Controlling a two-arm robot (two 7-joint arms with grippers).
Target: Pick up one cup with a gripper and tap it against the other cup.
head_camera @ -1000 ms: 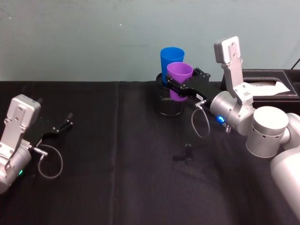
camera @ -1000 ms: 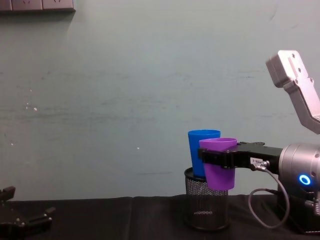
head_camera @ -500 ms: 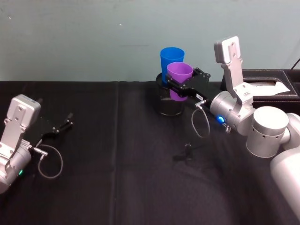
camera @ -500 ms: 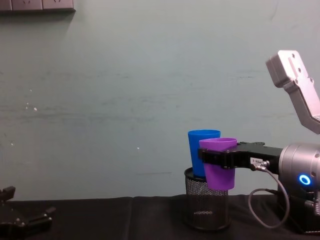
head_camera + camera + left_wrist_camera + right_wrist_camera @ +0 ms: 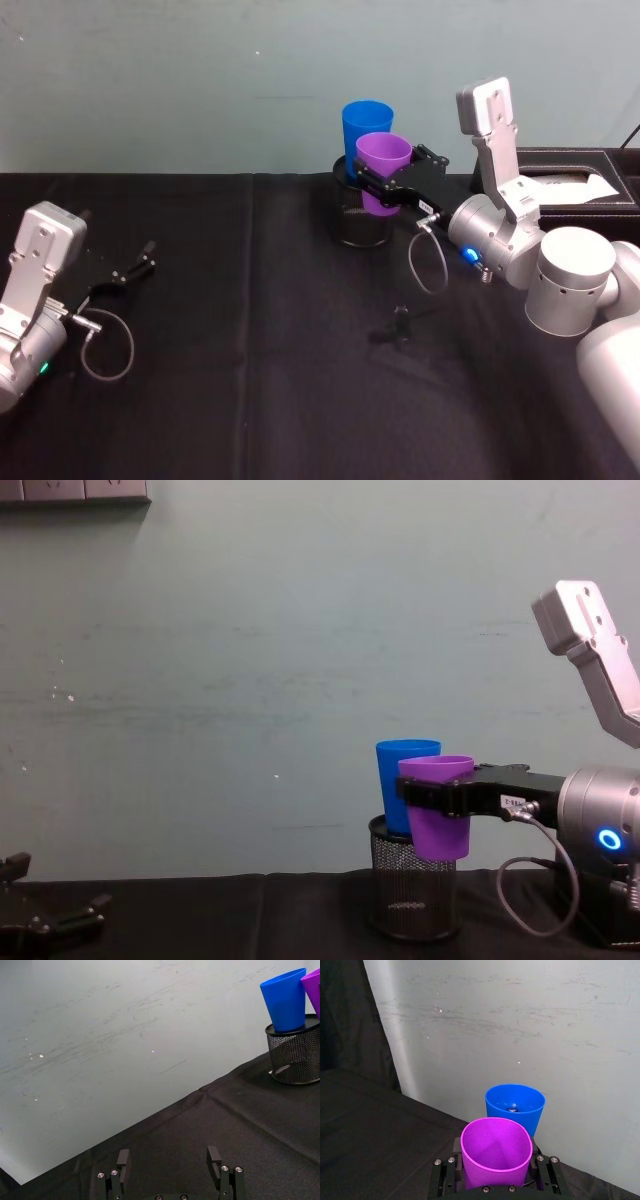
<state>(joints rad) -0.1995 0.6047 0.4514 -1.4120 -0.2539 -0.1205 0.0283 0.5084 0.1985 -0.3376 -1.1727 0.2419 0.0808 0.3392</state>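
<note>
My right gripper is shut on the purple cup, holding it upright in the air at the back of the table. The blue cup stands upright on an upturned black mesh pen holder just behind the purple one. The two cups look side by side and very close; I cannot tell whether they touch. My left gripper rests open and empty low at the far left.
A black cloth covers the table. A dark box with white paper sits at the back right behind my right arm. A small black object lies on the cloth in the middle. A pale wall stands close behind the cups.
</note>
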